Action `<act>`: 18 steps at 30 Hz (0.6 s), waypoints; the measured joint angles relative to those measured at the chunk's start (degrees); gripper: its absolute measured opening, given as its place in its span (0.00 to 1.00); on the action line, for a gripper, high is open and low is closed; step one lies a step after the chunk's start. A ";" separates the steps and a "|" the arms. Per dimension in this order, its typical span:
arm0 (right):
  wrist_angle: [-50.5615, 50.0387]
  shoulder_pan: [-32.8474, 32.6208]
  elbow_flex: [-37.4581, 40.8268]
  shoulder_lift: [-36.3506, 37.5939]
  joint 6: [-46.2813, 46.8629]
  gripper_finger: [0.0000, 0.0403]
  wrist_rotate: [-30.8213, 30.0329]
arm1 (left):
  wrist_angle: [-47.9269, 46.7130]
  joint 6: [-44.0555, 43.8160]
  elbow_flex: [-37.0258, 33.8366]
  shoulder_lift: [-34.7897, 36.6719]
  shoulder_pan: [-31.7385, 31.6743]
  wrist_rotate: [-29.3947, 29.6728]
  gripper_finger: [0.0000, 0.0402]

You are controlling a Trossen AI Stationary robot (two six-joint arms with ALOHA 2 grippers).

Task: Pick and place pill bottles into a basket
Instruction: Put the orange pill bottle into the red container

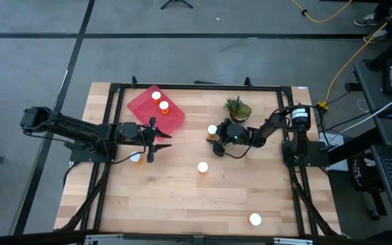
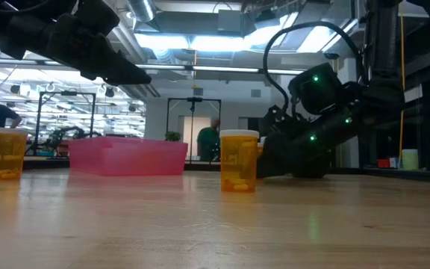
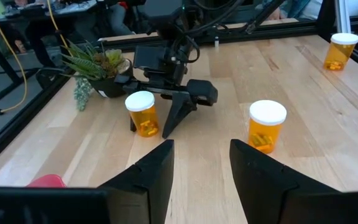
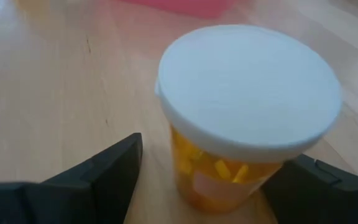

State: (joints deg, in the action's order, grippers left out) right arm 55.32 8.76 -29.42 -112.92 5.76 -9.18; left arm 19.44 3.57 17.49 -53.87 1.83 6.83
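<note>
Right gripper [image 1: 214,138]: lowered to the wooden table top [image 1: 182,197] near the middle, just in front of the small green potted plant [image 1: 237,107]; its two dark fingers are spread wide on either side of one small orange pill bottle with a round white cap [image 4: 247,118], which stands upright between them; contact with the bottle cannot be made out.
Left gripper [image 1: 156,139]: held above the table at the near edge of the basket, pointed toward the table's centre; its fingers [image 3: 148,177] are seen partly apart with nothing between them.
Basket: flat red-pink plastic bin with low walls [image 1: 141,109], set at the far left part of the table, turned corner-on; two white-capped orange bottles [image 1: 160,101] are seen inside it.
Bottle by left arm: one capped bottle [image 1: 136,158] is seen on the table just beside the left arm, partly hidden by it.
Centre bottle: one upright capped bottle [image 1: 203,167] is placed near the table's middle, apart from both grippers.
Near-edge bottle: one capped bottle [image 1: 254,219] is placed well apart from the others, toward the near right of the table.
Background: people are seen standing in the room behind the table [image 2: 209,142].
</note>
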 joint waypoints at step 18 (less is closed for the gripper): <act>-0.21 0.08 0.56 0.09 -0.15 0.62 -0.63 | 0.00 0.00 -0.01 0.00 0.01 0.00 0.38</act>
State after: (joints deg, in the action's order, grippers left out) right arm 55.11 8.84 -28.86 -112.84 5.61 -9.81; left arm 19.44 3.57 17.47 -53.87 1.85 6.83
